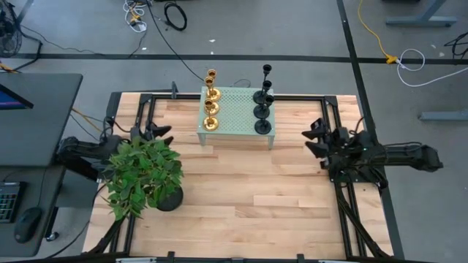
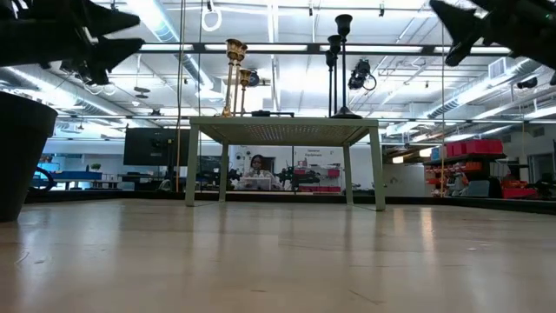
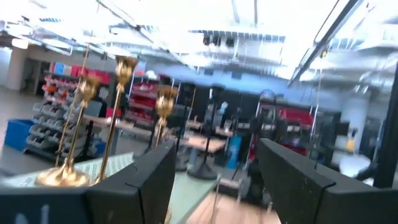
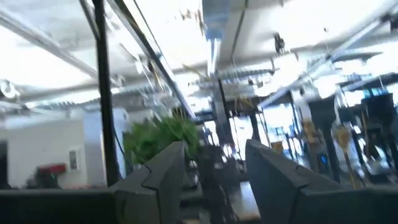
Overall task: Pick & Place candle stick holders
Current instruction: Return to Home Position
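Open across middle and near-right tabletop (image 1: pixel 256 197). Blocked far centre by stand (image 1: pixel 238 113) bearing gold holders (image 1: pixel 210 123) left, black holders (image 1: pixel 262 111) right. Blocked near left by plant (image 1: pixel 142 172).

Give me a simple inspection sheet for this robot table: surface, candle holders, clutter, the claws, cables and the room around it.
Surface: light wood table, with a pale green perforated stand at its far edge.
Job's things: gold candle holders upright in a row on the stand's left side, black candle holders in a row on its right.
Clutter: potted plant on the table's left side.
Grippers: left gripper open, empty, beside the plant; right gripper open, empty, at the right edge.
Cables: loose cables on the floor beyond the table.
Surroundings: desk to the left; a person seated far behind.
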Robot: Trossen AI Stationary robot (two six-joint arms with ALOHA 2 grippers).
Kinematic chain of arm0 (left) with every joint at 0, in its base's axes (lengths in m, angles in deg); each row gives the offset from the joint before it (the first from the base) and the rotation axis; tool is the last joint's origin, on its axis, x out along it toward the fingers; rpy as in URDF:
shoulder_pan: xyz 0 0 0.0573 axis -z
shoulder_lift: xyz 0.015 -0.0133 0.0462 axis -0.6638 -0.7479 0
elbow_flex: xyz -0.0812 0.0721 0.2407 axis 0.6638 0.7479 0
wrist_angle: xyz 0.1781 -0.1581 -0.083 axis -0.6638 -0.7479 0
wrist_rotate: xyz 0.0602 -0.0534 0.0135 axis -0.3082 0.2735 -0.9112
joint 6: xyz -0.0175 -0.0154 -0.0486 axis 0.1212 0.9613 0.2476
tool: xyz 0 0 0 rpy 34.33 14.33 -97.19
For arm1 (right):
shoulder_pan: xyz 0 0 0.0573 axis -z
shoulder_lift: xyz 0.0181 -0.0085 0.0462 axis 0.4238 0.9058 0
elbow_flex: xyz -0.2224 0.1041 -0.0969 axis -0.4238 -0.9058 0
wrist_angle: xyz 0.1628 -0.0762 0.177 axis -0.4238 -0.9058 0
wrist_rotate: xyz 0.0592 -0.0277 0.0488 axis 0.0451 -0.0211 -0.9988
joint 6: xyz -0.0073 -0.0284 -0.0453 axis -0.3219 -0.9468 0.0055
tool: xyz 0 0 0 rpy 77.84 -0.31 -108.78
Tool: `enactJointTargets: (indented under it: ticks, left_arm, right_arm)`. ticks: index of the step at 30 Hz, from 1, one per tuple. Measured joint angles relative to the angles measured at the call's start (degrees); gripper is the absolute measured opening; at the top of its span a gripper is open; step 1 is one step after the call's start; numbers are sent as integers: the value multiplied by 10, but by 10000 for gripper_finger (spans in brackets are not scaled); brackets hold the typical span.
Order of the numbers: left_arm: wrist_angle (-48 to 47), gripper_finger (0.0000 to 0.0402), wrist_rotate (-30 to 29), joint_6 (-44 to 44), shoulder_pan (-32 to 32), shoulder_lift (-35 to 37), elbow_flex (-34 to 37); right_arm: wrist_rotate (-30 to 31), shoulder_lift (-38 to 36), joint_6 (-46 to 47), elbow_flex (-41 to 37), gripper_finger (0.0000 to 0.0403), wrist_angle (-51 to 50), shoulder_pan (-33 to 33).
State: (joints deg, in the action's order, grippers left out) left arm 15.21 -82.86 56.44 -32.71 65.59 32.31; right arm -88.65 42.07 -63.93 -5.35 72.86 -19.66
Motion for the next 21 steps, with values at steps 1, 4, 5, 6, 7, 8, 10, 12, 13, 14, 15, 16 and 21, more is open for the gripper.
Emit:
enactJointTargets:
  ticks: [1,4,5,6,7,8,10,12,13,14,15,16,21]
  left_arm:
    - [11,231,0,0,0,-1,0]
    - [7,231,0,0,0,-1,0]
    - [9,231,0,0,0,-1,0]
    - [14,231,-2,0,1,-1,0]
    - [14,231,-3,0,0,0,0]
    - [9,231,-3,0,0,0,0]
    - [9,231,-3,0,0,-1,0]
    - [10,231,-4,0,0,-1,0]
    - [10,231,-4,0,0,-1,0]
    - [10,231,-4,0,0,-1,0]
    - [10,231,-4,0,0,-1,0]
    - [10,231,-4,0,0,-1,0]
    - [10,231,-4,0,0,-1,0]
  right_arm:
    - [0,-13,0,0,171,0,-3]
    - [0,-62,0,0,171,0,-10]
    - [0,-79,0,0,171,0,-12]
    - [0,-97,0,0,171,0,-14]
    - [0,-116,0,0,171,-1,-17]
    - [0,-135,0,0,171,-1,-18]
    - [0,-169,0,0,171,0,-21]
    - [0,-198,0,0,171,1,-24]
    - [0,-205,0,0,171,3,-26]
    - [0,-205,0,1,171,6,-30]
    - [0,-205,0,0,171,14,-34]
    - [0,-205,0,-1,171,27,-40]
    - [0,-205,0,1,171,34,-101]
